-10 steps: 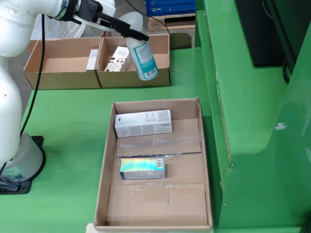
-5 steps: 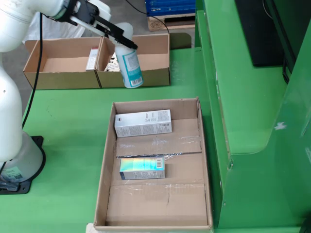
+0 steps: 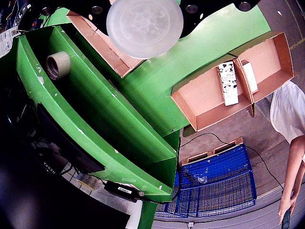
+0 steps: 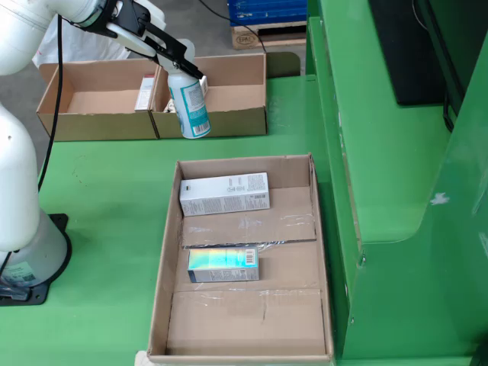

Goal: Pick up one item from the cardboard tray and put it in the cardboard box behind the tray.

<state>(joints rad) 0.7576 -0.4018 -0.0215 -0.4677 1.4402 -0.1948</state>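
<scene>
My gripper [image 4: 183,67] is shut on the cap of a white bottle [image 4: 189,104] with a teal label. The bottle hangs nearly upright over the left end of the right-hand cardboard box [image 4: 236,95] behind the tray. In the wrist view the bottle [image 3: 144,26] shows as a white disc at the top, between the jaws. The cardboard tray [image 4: 162,267] in front holds a silver-white carton [image 4: 225,194] and an iridescent teal carton [image 4: 223,264]. The right-hand box [image 3: 205,102] holds a black-and-white patterned carton [image 3: 228,83], mostly hidden by the bottle in the fixed view.
A second box [image 4: 95,99] on the left holds a red-and-white carton [image 4: 145,92]. A tall green frame [image 4: 396,152] rises right of the tray. A tape roll [image 3: 58,64] lies on a green shelf. A person [image 3: 290,129] stands behind the boxes, near a blue crate [image 3: 217,183].
The arm has carried the bottle leftward along the back box, and the bottle has swung from tilted to nearly upright. The tray's cartons have not moved.
</scene>
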